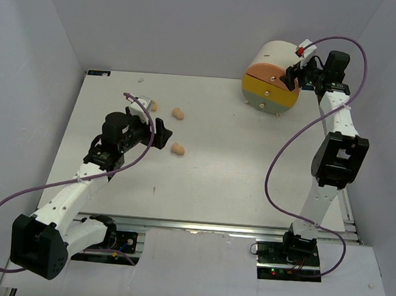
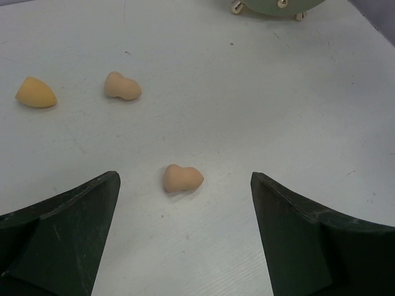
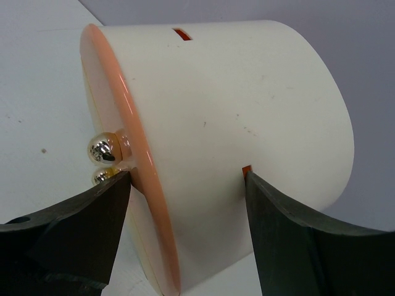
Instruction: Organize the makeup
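Note:
Three peach sponges lie on the white table at the left: one [image 1: 178,148] [image 2: 182,178] just ahead of my left gripper [image 1: 159,132] [image 2: 184,203], another [image 1: 179,113] [image 2: 122,86] further back, and a more orange one [image 1: 152,106] [image 2: 35,92] to its left. The left gripper hovers well above the table, open wide and empty. At the back right, my right gripper [image 1: 291,74] [image 3: 187,179] has closed over the top of the cream cylinder [image 1: 268,88] [image 3: 247,92]. One finger presses its pink front rim beside the gold knobs [image 3: 102,149], the other its side wall. No palettes or lipsticks are in view.
The cylinder lies on its side on small gold feet [image 2: 237,7], its orange and yellow drawer fronts [image 1: 264,91] facing the table's middle. Grey walls close in the back and both sides. A metal rail [image 1: 212,226] runs along the table's near edge.

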Controlling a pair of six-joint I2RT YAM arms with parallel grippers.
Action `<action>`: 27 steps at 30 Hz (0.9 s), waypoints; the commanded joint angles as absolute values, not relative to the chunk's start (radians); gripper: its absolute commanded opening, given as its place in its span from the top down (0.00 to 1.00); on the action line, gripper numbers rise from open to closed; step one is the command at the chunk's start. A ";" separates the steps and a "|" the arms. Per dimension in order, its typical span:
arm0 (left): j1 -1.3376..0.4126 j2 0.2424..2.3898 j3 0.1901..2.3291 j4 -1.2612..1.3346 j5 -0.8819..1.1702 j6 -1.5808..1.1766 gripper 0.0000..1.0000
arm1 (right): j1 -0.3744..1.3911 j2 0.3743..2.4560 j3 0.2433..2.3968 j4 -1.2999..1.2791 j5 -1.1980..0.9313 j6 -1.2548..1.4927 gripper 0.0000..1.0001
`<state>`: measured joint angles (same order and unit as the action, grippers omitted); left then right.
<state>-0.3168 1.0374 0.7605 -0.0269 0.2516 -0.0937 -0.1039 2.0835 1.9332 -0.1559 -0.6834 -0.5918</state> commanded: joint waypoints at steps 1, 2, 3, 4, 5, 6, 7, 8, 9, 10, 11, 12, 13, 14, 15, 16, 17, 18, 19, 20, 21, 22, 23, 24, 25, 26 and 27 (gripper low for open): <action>-0.313 1.011 0.767 -0.028 0.262 -0.089 0.02 | -0.067 1.995 1.860 -0.213 -0.713 -0.486 0.30; -0.313 1.010 0.767 -0.028 0.263 -0.090 0.02 | -0.057 1.973 1.825 -0.208 -0.695 -0.481 0.30; -0.313 1.009 0.767 -0.028 0.264 -0.091 0.02 | -0.046 1.954 1.795 -0.202 -0.680 -0.477 0.31; -0.313 1.009 0.768 -0.028 0.265 -0.092 0.02 | -0.036 1.941 1.771 -0.193 -0.670 -0.475 0.31; -0.313 1.008 0.767 -0.028 0.265 -0.091 0.02 | -0.029 1.926 1.743 -0.183 -0.658 -0.472 0.31; -0.313 1.006 0.767 -0.028 0.264 -0.092 0.02 | -0.017 1.907 1.706 -0.172 -0.640 -0.472 0.31; -0.313 1.005 0.766 -0.028 0.263 -0.091 0.02 | -0.010 1.887 1.668 -0.159 -0.624 -0.471 0.31; -0.313 1.003 0.766 -0.028 0.262 -0.091 0.02 | -0.004 1.867 1.630 -0.146 -0.608 -0.468 0.32; -0.313 1.002 0.765 -0.028 0.262 -0.091 0.02 | 0.013 1.851 1.600 -0.136 -0.598 -0.466 0.32; -0.313 1.000 0.765 -0.028 0.261 -0.091 0.02 | 0.032 1.836 1.572 -0.127 -0.589 -0.465 0.32; -0.313 0.999 0.765 -0.028 0.261 -0.091 0.02 | 0.042 1.810 1.527 -0.107 -0.568 -0.460 0.32; -0.313 0.998 0.764 -0.027 0.261 -0.092 0.02 | 0.053 1.784 1.486 -0.090 -0.547 -0.455 0.33; -0.313 0.997 0.765 -0.026 0.262 -0.093 0.02 | 0.067 1.761 1.468 -0.082 -0.527 -0.452 0.33; -0.313 0.997 0.765 -0.026 0.264 -0.094 0.02 | 0.081 1.737 1.438 -0.067 -0.514 -0.444 0.33; -0.313 0.997 0.765 -0.026 0.266 -0.094 0.02 | 0.094 1.715 1.404 -0.050 -0.503 -0.431 0.33; -0.313 0.997 0.765 -0.025 0.267 -0.094 0.02 | 0.104 1.696 1.377 -0.037 -0.487 -0.416 0.33; -0.313 0.996 0.765 -0.025 0.268 -0.095 0.02 | 0.113 1.686 1.360 -0.033 -0.468 -0.398 0.33; -0.313 0.996 0.764 -0.024 0.270 -0.096 0.02 | 0.121 1.674 1.347 -0.030 -0.451 -0.380 0.34; -0.313 0.997 0.764 -0.023 0.272 -0.096 0.02 | 0.126 1.658 1.336 -0.028 -0.437 -0.361 0.34; -0.313 0.997 0.763 -0.019 0.281 -0.097 0.02 | 0.134 1.649 1.324 -0.027 -0.429 -0.334 0.34; -0.313 0.999 0.762 -0.015 0.293 -0.097 0.02 | 0.142 1.642 1.315 -0.027 -0.417 -0.311 0.34; -0.313 1.003 0.761 -0.012 0.306 -0.099 0.02 | 0.149 1.634 1.310 -0.030 -0.401 -0.292 0.34; -0.313 1.007 0.761 -0.010 0.326 -0.101 0.02 | 0.160 1.630 1.308 -0.034 -0.387 -0.274 0.34; -0.313 1.011 0.760 -0.009 0.341 -0.103 0.02 | 0.168 1.630 1.309 -0.040 -0.368 -0.245 0.32; -0.313 1.015 0.760 -0.009 0.352 -0.106 0.02 | 0.174 1.630 1.312 -0.047 -0.346 -0.211 0.29; -0.313 1.025 0.757 0.000 0.374 -0.111 0.02 | 0.182 1.633 1.317 -0.056 -0.339 -0.189 0.27; -0.313 1.036 0.753 0.014 0.401 -0.116 0.02 | 0.190 1.636 1.322 -0.067 -0.338 -0.173 0.25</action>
